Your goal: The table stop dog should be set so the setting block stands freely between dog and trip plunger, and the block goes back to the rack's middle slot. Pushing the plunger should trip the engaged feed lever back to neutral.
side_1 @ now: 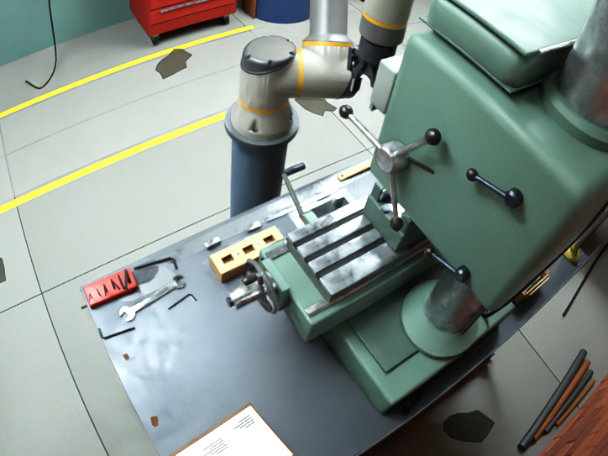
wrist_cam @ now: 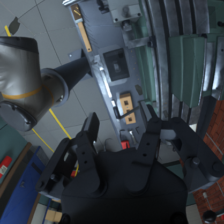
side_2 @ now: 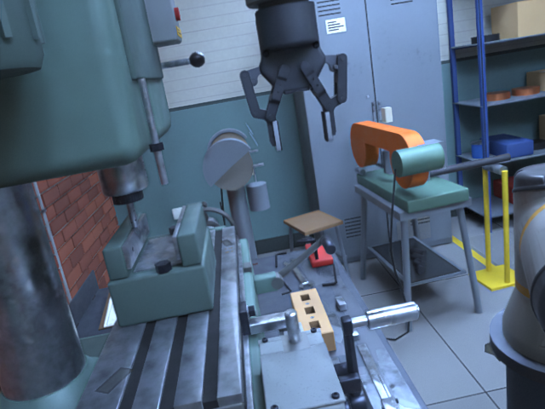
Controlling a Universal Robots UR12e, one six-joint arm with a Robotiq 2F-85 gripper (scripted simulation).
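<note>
The tan rack (side_1: pixel 245 252) (side_2: pixel 313 317) (wrist_cam: pixel 127 107) with three square slots lies on the dark bench just beside the mill table's (side_1: pixel 341 254) near end, all three slots looking empty. Small steel blocks (side_1: pixel 212 242) (side_2: pixel 340 303) lie on the bench next to the rack. The feed lever (side_1: pixel 294 192) (side_2: pixel 347 343) with a dark knob rises by the table's edge. My gripper (side_2: pixel 300 132) (wrist_cam: pixel 118 120) hangs open and empty high above the bench, well above the rack. The stop dog and plunger are not clear to me.
The green mill head (side_1: pixel 487 136) with its spoked handles (side_1: pixel 393 156) stands close to my arm. A red hex-key holder (side_1: pixel 109 287), a wrench (side_1: pixel 151 297) and loose hex keys lie on the bench's left part. A paper sheet (side_1: pixel 238 435) lies at its front edge.
</note>
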